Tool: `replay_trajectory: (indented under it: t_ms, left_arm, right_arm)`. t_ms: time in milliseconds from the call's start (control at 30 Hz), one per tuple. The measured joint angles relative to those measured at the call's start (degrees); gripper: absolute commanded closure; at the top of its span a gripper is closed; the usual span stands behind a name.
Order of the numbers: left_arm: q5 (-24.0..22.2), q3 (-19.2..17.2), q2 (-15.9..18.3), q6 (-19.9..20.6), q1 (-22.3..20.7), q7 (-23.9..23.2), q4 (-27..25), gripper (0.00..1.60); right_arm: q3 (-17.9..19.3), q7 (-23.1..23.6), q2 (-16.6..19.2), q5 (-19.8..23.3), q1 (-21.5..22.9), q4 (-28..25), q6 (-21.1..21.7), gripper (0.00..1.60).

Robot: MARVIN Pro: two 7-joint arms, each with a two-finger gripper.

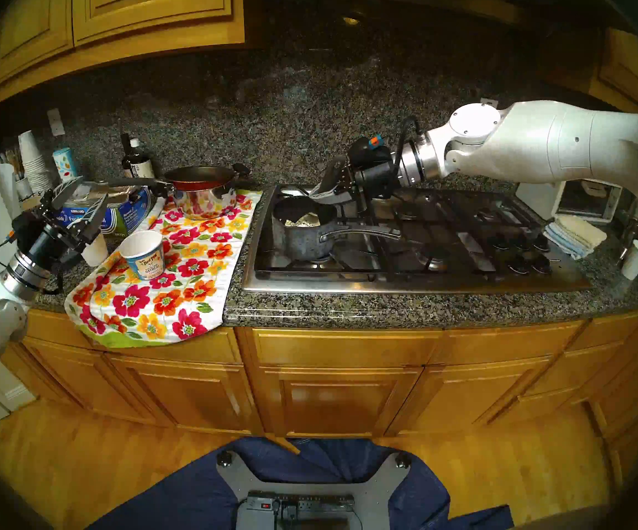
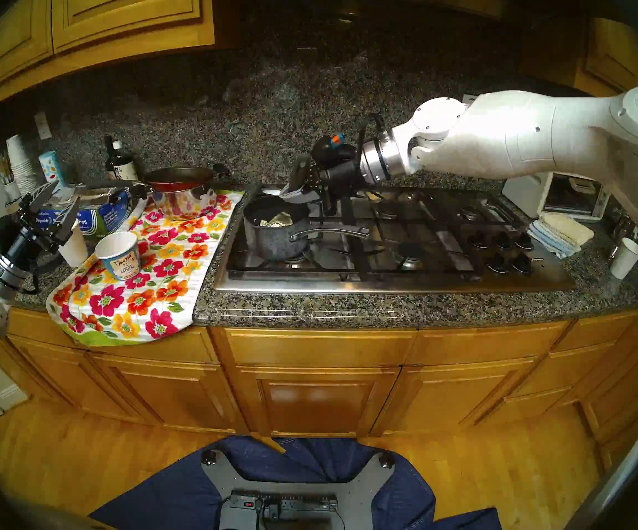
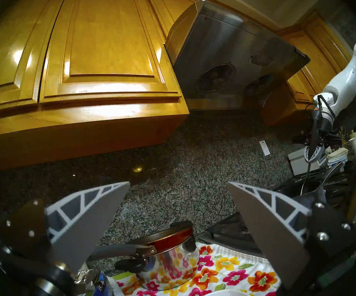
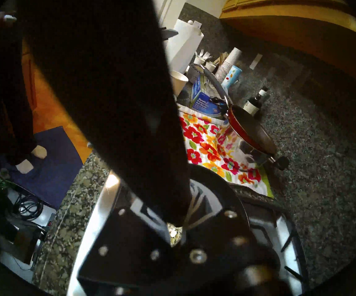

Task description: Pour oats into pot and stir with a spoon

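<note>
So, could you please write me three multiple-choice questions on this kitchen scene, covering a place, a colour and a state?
1. Where does the oatmeal cup stand?
A. On the stove grate
B. On the floral towel
C. Inside the saucepan

2. What colour is the inner wall of the steel pot?
A. Reddish
B. Green
C. White

3. How is the left hand?
A. Shut on the cup
B. Open and empty
C. Shut on nothing

Answers:
1. B, since the cup sits upright on the flowered cloth, left of the stove.
2. A, since a red band shows just below the pot's rim.
3. B, since the left wrist view shows its fingers spread wide with nothing between them.
</note>
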Motion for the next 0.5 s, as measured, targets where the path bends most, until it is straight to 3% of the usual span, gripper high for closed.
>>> replay_trajectory:
  t_ms: [500]
  left_arm:
    - [0.0, -0.2, 0.0, 0.0, 0.1, 0.0, 0.0, 0.0]
  right_arm:
    - [0.4, -1.2, -3.8, -0.2, -3.1, 8.0, -0.2, 1.6]
